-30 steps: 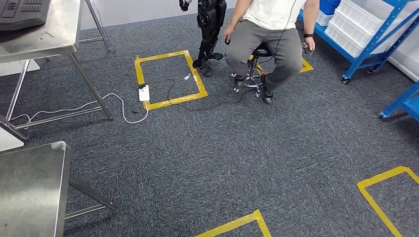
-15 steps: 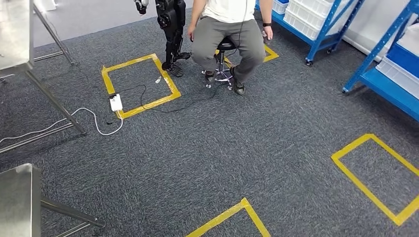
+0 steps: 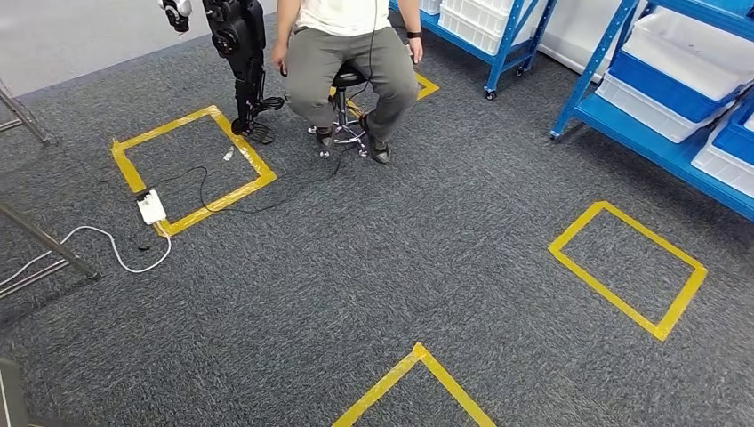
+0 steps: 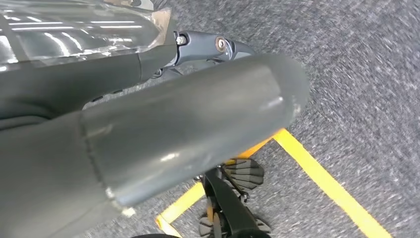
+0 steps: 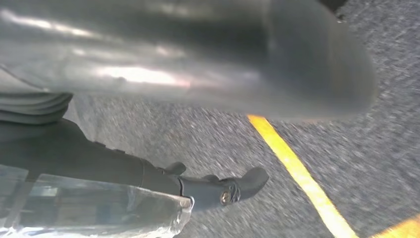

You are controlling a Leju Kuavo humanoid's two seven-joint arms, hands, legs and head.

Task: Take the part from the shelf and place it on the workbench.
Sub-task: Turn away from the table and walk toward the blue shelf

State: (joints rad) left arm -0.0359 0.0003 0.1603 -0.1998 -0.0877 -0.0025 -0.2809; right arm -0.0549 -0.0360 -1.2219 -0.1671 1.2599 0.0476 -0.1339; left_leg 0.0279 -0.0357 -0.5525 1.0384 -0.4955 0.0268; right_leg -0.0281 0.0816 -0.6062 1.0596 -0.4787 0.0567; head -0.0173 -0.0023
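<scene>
Early stage: facing blue shelf (image 3: 662,116), nothing fetched. Left hand (image 4: 163,139), right hand (image 5: 198,54): hold indeterminable. Pick, carry, placement pending.

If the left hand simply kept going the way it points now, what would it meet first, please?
Most likely the carpet: the left hand hangs pointing down at the floor near a yellow tape line. Depth is unclear.

Yellow tape squares (image 3: 628,268): four (two partly hidden)
Blue shelves (image 3: 662,89): two
Persons (image 3: 348,49): one
Stools (image 3: 347,107): one
</scene>
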